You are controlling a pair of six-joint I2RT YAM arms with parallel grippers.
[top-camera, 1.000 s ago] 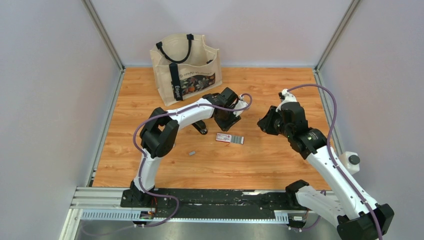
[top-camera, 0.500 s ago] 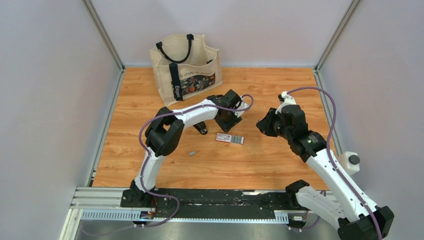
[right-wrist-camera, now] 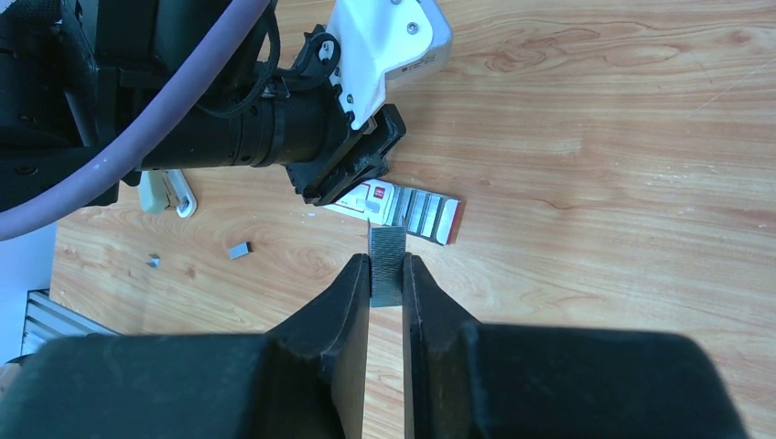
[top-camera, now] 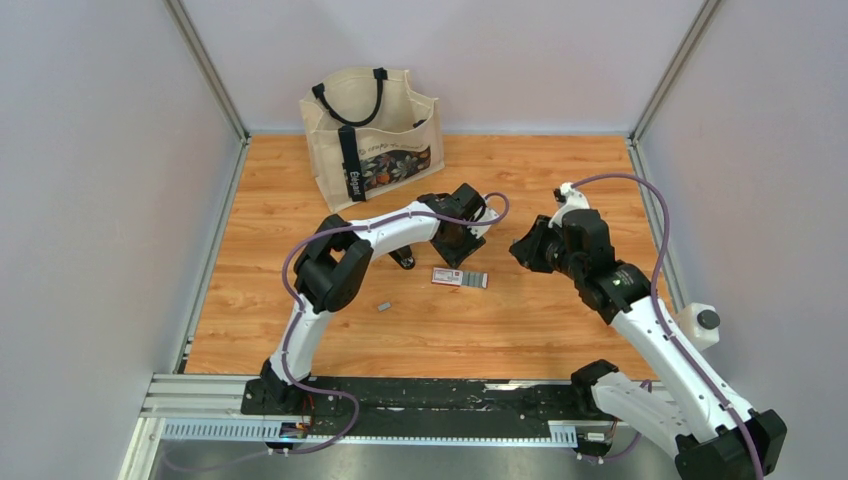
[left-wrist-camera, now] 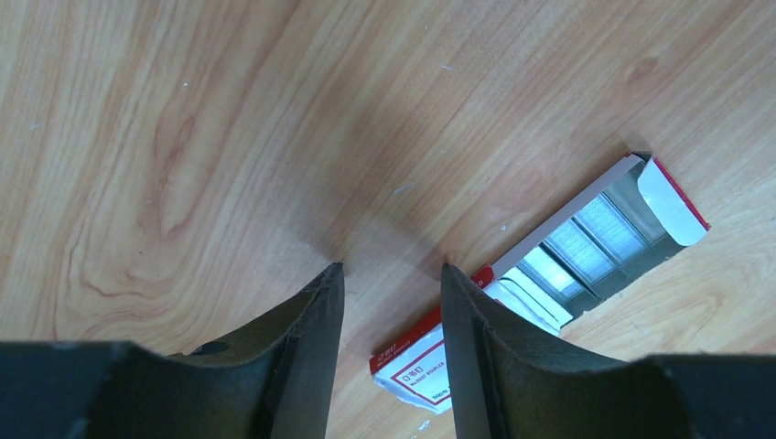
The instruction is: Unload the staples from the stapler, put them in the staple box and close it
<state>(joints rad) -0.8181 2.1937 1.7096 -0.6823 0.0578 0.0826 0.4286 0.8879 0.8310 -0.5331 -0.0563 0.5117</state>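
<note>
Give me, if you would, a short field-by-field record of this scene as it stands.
left fingers: open, empty, over bare wood beside the staple box
right fingers: shut on a staple strip
stapler: lying on the table, partly hidden by the left arm
staple box: open, strips inside
loose staple piece: on the wood
tote bag: upright at the back

Robot lab cell, panel walls (top-camera: 95, 200), mounting rail (top-camera: 420, 395)

Overhead view, two close wrist views
</note>
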